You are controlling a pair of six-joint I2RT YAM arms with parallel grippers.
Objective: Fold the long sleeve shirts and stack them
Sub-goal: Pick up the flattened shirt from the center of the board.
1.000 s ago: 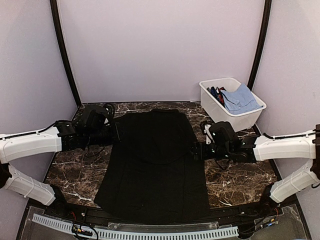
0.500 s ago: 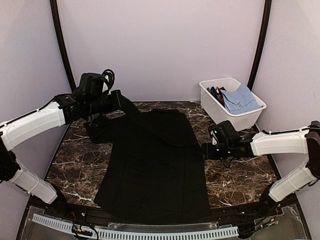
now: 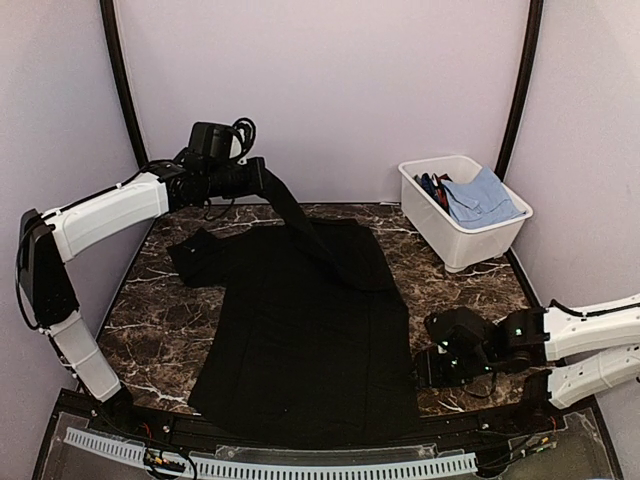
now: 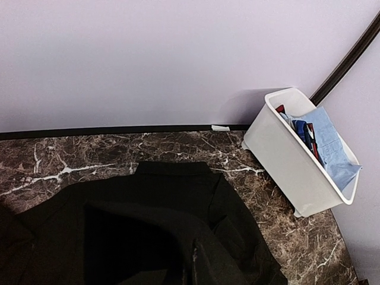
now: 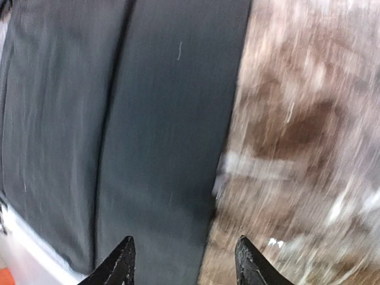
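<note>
Shirt sleeve aloft — left hand

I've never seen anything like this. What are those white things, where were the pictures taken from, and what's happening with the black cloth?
The white things are two robot arms, each ending in a claw. One picture looks down from above; the other two come from cameras on the wrists. On the marble table lies a black shirt. The left claw is shut on one sleeve, lifted high. The right claw hovers open, low by the shirt's edge. A white bin holds blue cloth.
</note>
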